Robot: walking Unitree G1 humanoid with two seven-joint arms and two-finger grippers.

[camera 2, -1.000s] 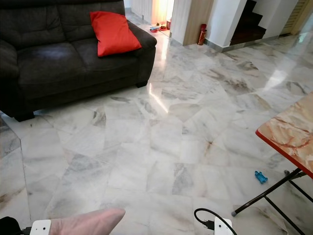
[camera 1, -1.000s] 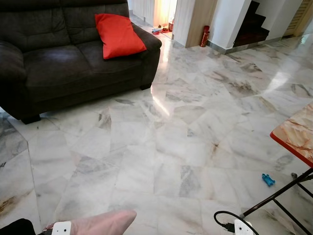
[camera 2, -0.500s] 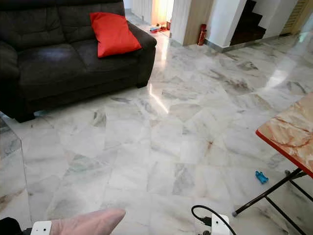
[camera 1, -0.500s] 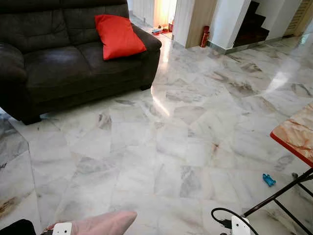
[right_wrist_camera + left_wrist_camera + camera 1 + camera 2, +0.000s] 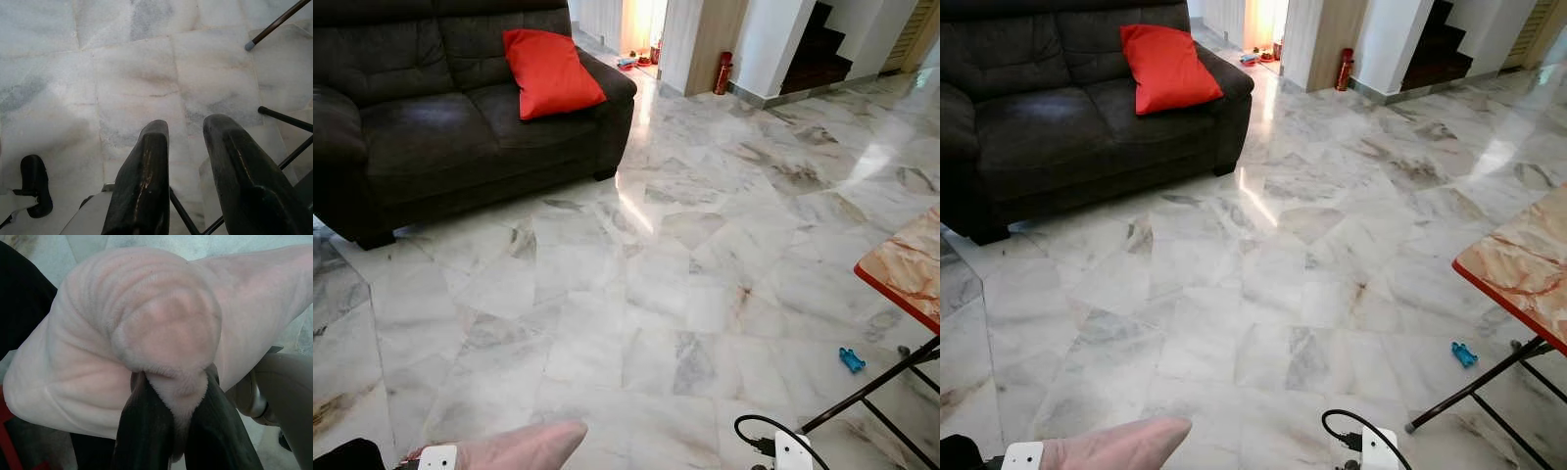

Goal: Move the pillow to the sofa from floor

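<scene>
A pale pink pillow hangs low at my left, off the marble floor. In the left wrist view my left gripper is shut on a bunched fold of the pink pillow. The dark sofa stands ahead on the left, a few floor tiles away, with a red cushion leaning on its right end. My right gripper hangs over the floor with a gap between its fingers and nothing in it; its white wrist shows at the bottom edge.
A folding table with an orange marbled top and thin black legs stands close on the right. A small blue toy lies near its legs. Farther back are a red canister and dark stairs.
The right wrist at the bottom edge has shifted slightly to the left. The pillow stays held and the scene is otherwise unchanged.
</scene>
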